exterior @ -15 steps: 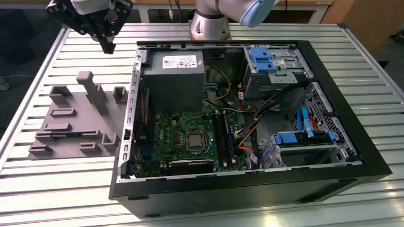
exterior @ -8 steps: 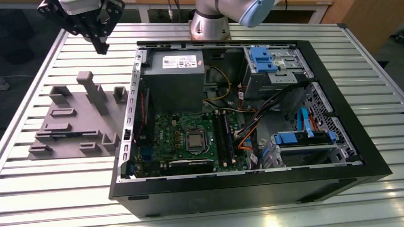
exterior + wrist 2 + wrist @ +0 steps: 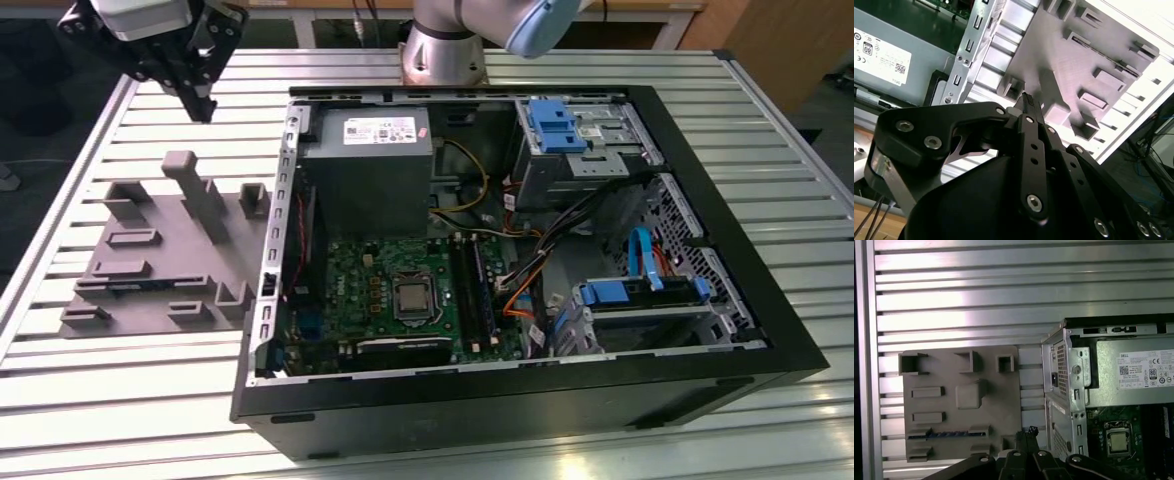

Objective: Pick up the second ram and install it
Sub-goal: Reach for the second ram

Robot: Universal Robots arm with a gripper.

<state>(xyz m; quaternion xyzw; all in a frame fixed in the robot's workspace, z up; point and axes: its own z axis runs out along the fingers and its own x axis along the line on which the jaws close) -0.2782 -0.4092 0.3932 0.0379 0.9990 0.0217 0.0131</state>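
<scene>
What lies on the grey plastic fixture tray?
A long, thin dark blue circuit-board strip lies between two raised blocks of the grey plastic fixture tray. What is beneath it is covered.

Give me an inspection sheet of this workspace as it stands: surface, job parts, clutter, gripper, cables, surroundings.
Surface: ribbed aluminium-slat table, carrying a grey plastic fixture tray and an open black computer case.
Job's things: long, thin dark blue circuit-board strip lies in a slot of the tray. The long black memory slots sit on the green motherboard inside the case.
Clutter: nothing seen.
Gripper: black gripper hangs over the table near the tray, apart from the strip, fingers together, holding nothing.
Cables: orange, blue, yellow and black wires run inside the case.
Surroundings: wooden furniture behind the table.
</scene>
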